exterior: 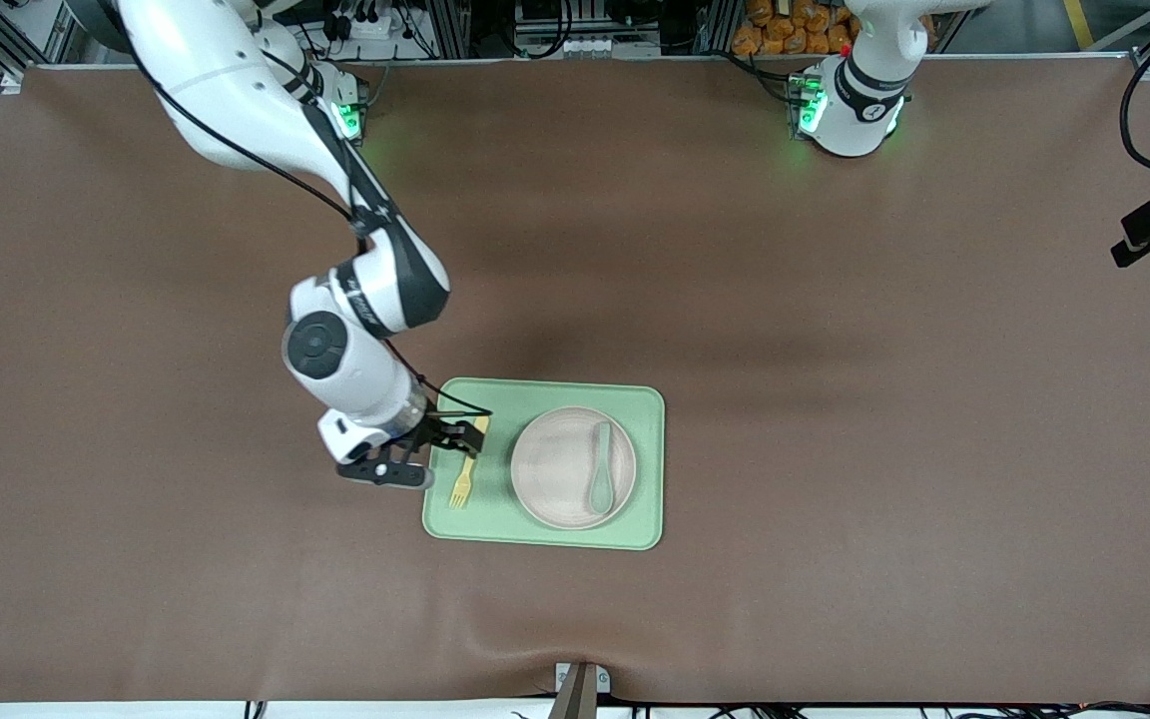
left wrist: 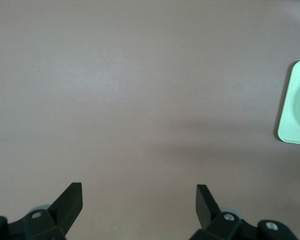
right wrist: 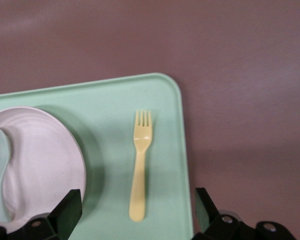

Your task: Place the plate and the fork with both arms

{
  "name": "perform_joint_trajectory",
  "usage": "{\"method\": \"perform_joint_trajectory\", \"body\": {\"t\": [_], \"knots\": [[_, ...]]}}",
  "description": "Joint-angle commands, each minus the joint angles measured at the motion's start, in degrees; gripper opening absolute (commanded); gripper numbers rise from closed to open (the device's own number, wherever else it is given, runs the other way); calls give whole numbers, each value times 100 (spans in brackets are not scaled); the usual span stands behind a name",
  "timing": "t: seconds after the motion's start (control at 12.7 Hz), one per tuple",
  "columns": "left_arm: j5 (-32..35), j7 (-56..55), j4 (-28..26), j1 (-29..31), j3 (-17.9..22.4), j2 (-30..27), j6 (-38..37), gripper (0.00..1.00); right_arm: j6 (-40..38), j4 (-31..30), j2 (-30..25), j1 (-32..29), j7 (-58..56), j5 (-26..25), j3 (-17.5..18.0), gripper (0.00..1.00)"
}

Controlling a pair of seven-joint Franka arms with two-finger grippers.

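The pale pink plate (exterior: 555,464) sits on the light green tray (exterior: 545,394). The pale yellow fork (exterior: 465,469) lies flat on the tray beside the plate, toward the right arm's end. My right gripper (exterior: 460,439) is open and empty, low over the fork's handle end. In the right wrist view the fork (right wrist: 140,160) lies between and ahead of the open gripper (right wrist: 137,210), with the plate (right wrist: 40,160) beside it. My left gripper (left wrist: 140,202) is open and empty above bare table; it shows at the right edge of the front view, where the left arm's base (exterior: 850,100) also shows.
A grey-green spoon (exterior: 600,469) lies on the plate and also shows in the right wrist view (right wrist: 0,170). A corner of the tray (left wrist: 295,115) shows in the left wrist view. The brown table cover (exterior: 835,399) spreads around the tray.
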Motion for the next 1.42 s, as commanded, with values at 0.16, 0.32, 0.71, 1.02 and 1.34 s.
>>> {"method": "perform_joint_trajectory", "body": {"t": [0.16,0.32,0.71,1.02,1.34], "knots": [[-81,78,-72,20,-43,-127,-59,100,-1287,-233,-1320,-768,-868,26,57,100],[-81,78,-63,20,-51,-127,-59,100,-1982,-242,-1786,-1093,-1237,26,49,100],[-240,78,-72,55,-43,-127,-59,100,-3495,-233,-2893,-1910,-2178,-132,5,100],[-248,139,-36,72,-34,-83,-50,100,-4373,-120,-3440,-2122,-2505,-563,-30,100],[-248,139,-36,81,-8,-100,-172,100,-4894,83,-3615,-2079,-2496,-598,22,100]]}}
